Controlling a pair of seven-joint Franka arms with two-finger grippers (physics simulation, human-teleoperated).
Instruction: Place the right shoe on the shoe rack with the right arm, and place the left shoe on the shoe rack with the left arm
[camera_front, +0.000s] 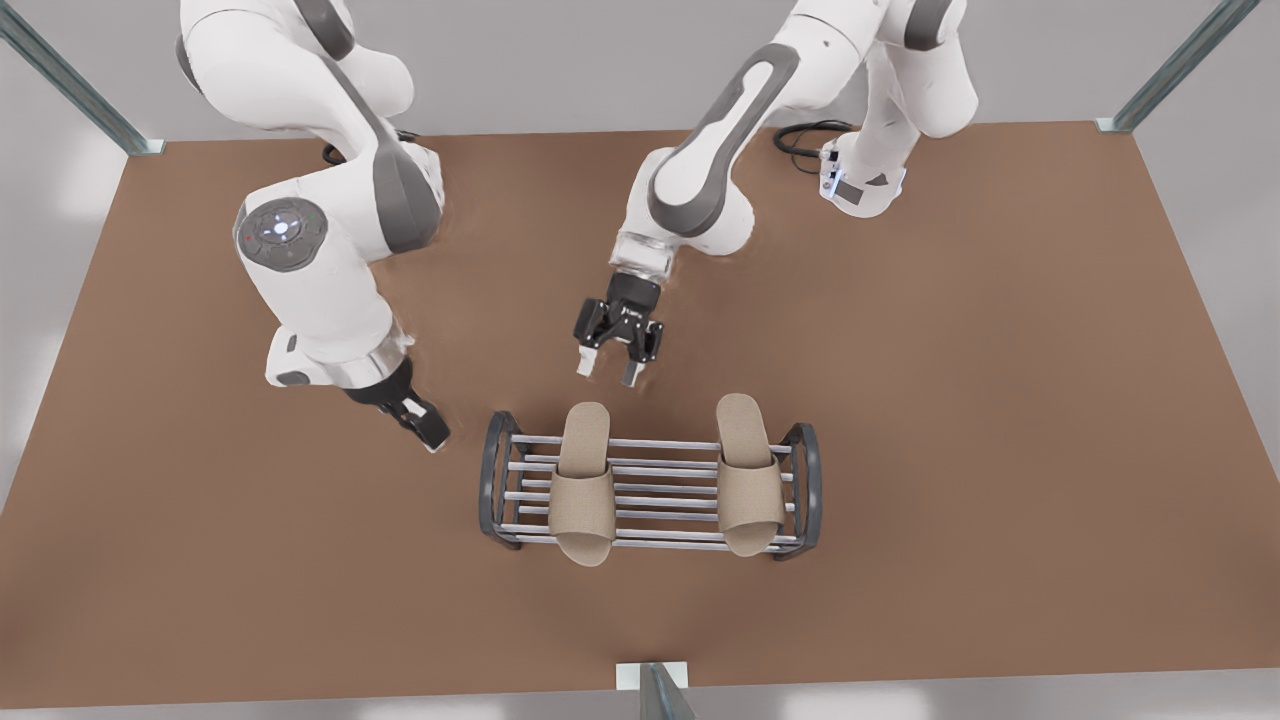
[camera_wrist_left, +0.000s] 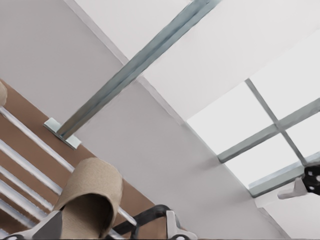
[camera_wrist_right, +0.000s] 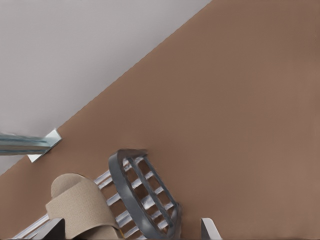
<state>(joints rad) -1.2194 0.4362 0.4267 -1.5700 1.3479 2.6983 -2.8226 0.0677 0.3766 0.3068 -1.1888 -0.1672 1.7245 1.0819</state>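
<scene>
The shoe rack (camera_front: 805, 482) stands near the middle of the brown table. Two beige slippers lie across its rods, toes toward the camera. The right shoe (camera_front: 582, 490) is on the front view's left, the left shoe (camera_front: 748, 480) on its right. My left gripper (camera_front: 609, 371) hangs open just behind the rack, nothing between its fingers (camera_wrist_left: 47, 227). My right gripper (camera_front: 430, 432) is open beside the rack's end on the front view's left, its fingers (camera_wrist_right: 209, 229) wide apart. Both wrist views show the right shoe (camera_wrist_left: 92, 195) (camera_wrist_right: 75, 202) on the rack (camera_wrist_left: 35, 142) (camera_wrist_right: 140, 190).
The table (camera_front: 1000, 400) is bare around the rack. Metal frame posts stand at the back corners (camera_front: 70, 75) (camera_front: 1180, 60) and at the front edge's middle (camera_front: 655, 690). A black cable (camera_front: 810, 135) lies by an arm base. The right gripper (camera_wrist_left: 307, 182) shows far off in the left wrist view.
</scene>
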